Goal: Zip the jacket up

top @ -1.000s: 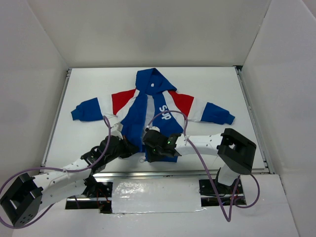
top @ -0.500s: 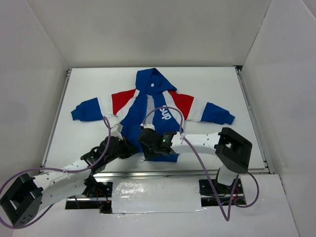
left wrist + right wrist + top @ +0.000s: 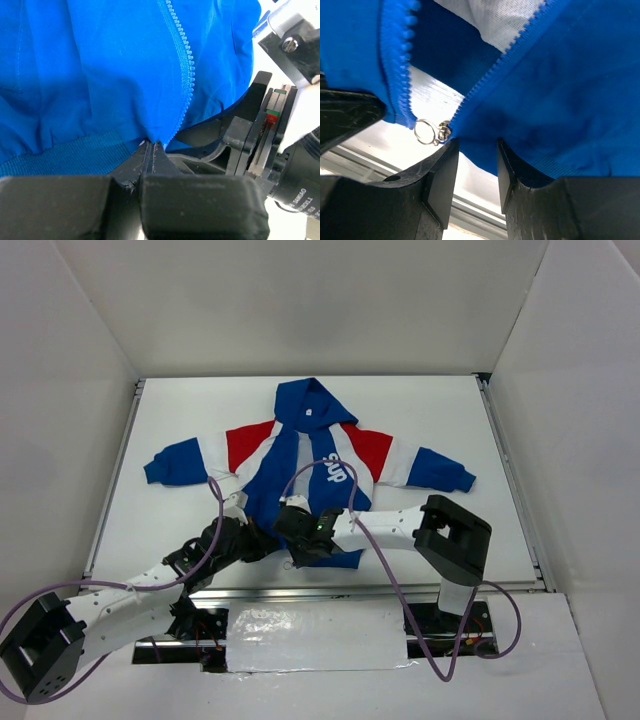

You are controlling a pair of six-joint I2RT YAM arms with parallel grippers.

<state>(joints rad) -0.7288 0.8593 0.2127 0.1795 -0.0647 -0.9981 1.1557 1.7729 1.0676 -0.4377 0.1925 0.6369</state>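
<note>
1. White table (image 3: 160,530) with white walls around carries the jacket (image 3: 322,455), which lies flat in the middle, with the hem toward the arms.
2. At the near hem, the left gripper (image 3: 152,150) is pressed together and pinches the jacket's bottom edge, right at the foot of one row of zipper teeth (image 3: 182,75).
3. Just beside it, the right gripper (image 3: 472,155) has its fingers (image 3: 440,175) a little apart, with bare table showing in the gap. The blue hem passes at their tips; I cannot tell if it touches them.
4. The zipper slider (image 3: 442,130), with a small metal ring, sits at the bottom of the other front edge, just above the left-hand finger. The two rows of teeth are separated above it.
5. Farther away the sleeves spread to both sides, and the blue hood (image 3: 305,405) points to the far wall.
</note>
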